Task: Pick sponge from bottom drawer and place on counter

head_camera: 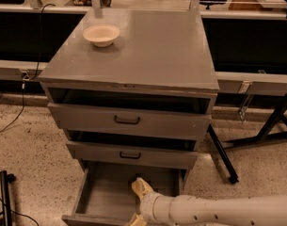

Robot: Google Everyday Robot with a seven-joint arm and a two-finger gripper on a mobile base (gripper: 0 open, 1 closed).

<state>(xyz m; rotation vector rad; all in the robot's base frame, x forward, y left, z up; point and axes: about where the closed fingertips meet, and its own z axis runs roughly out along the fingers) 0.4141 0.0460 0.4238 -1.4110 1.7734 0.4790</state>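
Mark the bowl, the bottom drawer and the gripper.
bowl [101, 34], camera view, inside centre
bottom drawer [105, 192], camera view, bare floor
gripper [139, 203], camera view, midway between fingertips, over the drawer

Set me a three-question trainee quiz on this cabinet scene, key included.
1. True or false: the bowl sits on the counter.
2. Which drawer is pulled out farthest? A) top B) middle C) the bottom drawer
3. In a few words: where is the gripper, and how do its fingers stand?

Key: 1 true. 2 C. 3 Inside the bottom drawer, toward its front, fingers apart.
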